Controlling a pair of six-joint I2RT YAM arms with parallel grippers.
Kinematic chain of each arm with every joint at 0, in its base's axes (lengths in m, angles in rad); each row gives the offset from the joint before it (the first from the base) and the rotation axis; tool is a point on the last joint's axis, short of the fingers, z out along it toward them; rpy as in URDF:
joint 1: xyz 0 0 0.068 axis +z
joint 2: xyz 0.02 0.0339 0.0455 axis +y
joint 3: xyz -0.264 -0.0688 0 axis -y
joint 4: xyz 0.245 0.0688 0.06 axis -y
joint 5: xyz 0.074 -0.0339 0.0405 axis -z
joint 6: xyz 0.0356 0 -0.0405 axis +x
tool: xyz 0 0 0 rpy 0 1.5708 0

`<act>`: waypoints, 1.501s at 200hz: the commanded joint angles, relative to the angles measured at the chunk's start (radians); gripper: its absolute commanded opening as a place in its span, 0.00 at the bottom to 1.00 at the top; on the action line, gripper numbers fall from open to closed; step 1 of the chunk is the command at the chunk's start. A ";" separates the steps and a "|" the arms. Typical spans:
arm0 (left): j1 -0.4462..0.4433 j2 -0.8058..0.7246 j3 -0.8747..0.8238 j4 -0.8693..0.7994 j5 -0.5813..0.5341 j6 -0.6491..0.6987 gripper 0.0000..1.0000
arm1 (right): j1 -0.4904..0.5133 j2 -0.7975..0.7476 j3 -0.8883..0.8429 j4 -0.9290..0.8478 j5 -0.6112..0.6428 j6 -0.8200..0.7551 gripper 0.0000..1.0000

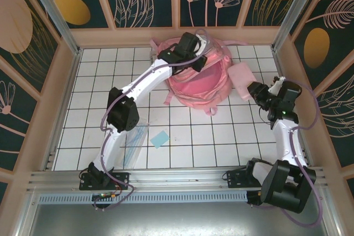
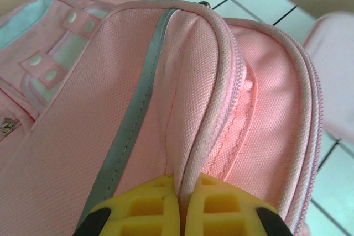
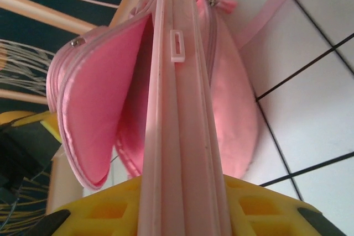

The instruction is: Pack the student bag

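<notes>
Tiled table point(image 1: 221, 142); student bag point(image 1: 204, 88) in left claw point(image 2: 181, 190)

Pink student bag point(image 1: 202, 84), seemingly unzipped.

The student bag point(image 2: 166, 109) is pink woven cloth, matt and finely grained. Its grey stripe point(image 2: 133, 120) is smooth with a dull sheen, and its pocket point(image 2: 69, 53) is glossy see-through plastic. The case point(image 3: 182, 136) is smooth, pale pink plastic, faintly shiny. The left gripper point(image 2: 180, 197) has pads point(image 2: 146, 208) of matt yellow moulded plastic. The table point(image 1: 210, 136) is smooth white tile, and its rail point(image 1: 166, 178) is bare metal.
</notes>
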 commanded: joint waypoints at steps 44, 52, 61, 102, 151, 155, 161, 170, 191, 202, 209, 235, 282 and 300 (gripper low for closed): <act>0.013 -0.076 0.004 0.209 0.302 -0.259 0.00 | 0.181 0.217 -0.026 0.400 -0.119 0.158 0.32; 0.012 -0.077 0.004 0.222 0.321 -0.273 0.00 | 0.212 0.261 -0.010 0.440 -0.109 0.172 0.32; 0.013 -0.076 0.004 0.231 0.334 -0.285 0.00 | 0.242 0.312 0.006 0.493 -0.100 0.191 0.32; 0.013 -0.081 -0.001 0.274 0.377 -0.332 0.00 | 0.344 0.540 0.126 0.657 -0.068 0.252 0.31; 0.013 -0.079 0.002 0.310 0.399 -0.354 0.00 | 0.395 0.645 0.196 0.646 -0.049 0.236 0.30; 0.012 -0.078 0.005 0.312 0.402 -0.356 0.00 | 0.395 0.661 0.210 0.639 -0.047 0.234 0.30; 0.014 -0.077 0.007 0.313 0.404 -0.356 0.00 | 0.396 0.688 0.229 0.636 -0.047 0.235 0.30; 0.013 -0.076 0.012 0.312 0.407 -0.354 0.00 | 0.397 0.728 0.260 0.643 -0.042 0.245 0.30; 0.013 -0.074 0.014 0.309 0.407 -0.353 0.00 | 0.403 0.817 0.331 0.660 -0.031 0.274 0.41; 0.013 -0.073 0.013 0.309 0.402 -0.354 0.00 | 0.403 0.850 0.369 0.639 -0.027 0.292 0.53; 0.013 -0.073 0.013 0.309 0.398 -0.356 0.00 | 0.403 0.861 0.386 0.622 -0.029 0.295 0.64; 0.014 -0.070 0.013 0.310 0.364 -0.356 0.00 | 0.399 0.797 0.377 0.497 0.024 0.228 0.87; 0.030 -0.049 0.018 0.345 0.343 -0.386 0.00 | 0.372 0.544 0.332 0.137 0.188 0.040 0.92; 0.034 -0.039 0.025 0.353 0.343 -0.394 0.00 | 0.353 0.454 0.327 0.008 0.267 -0.040 0.92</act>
